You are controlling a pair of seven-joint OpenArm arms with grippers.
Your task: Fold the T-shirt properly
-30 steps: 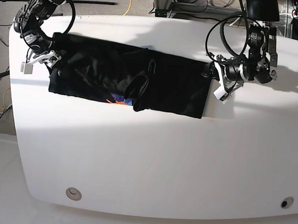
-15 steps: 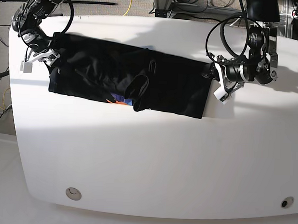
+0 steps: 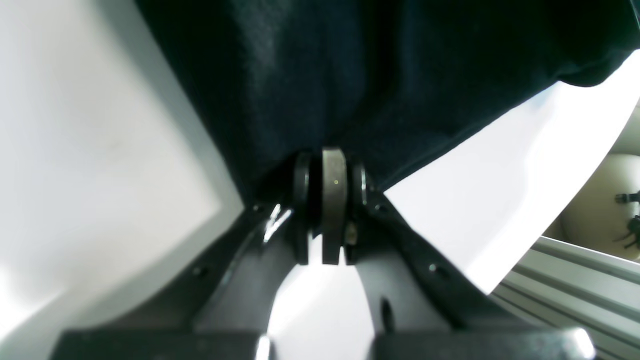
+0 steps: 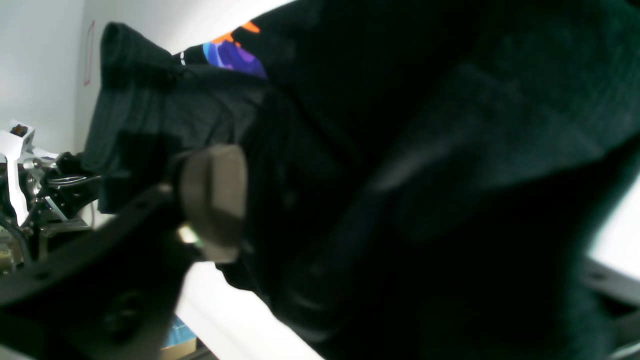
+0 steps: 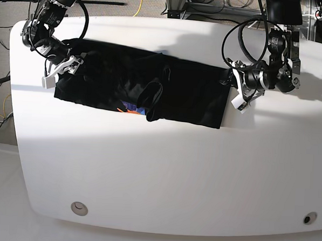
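Your T-shirt (image 5: 152,90) lies folded into a long band across the far side of the table (image 5: 163,174). The left gripper (image 3: 330,200) is clamped on its edge, while the right gripper (image 5: 63,72) sits at the other end; it isn't gripping yet. It looks soft, light and floppy, so take it at the end corners.

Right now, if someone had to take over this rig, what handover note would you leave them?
Left gripper: shut on the T-shirt, pinching its edge at the end on the base view's right.
Right gripper: at the opposite end, with cloth around it in its wrist view; it isn't gripping yet.
T-shirt: lies as a long band across the far part of the white table, with a rumpled fold at its middle and a bit of the colored print peeking from the near edge.
Done: narrowed into a band.
Left: fold the band's ends over each other and flatten the middle bunching.
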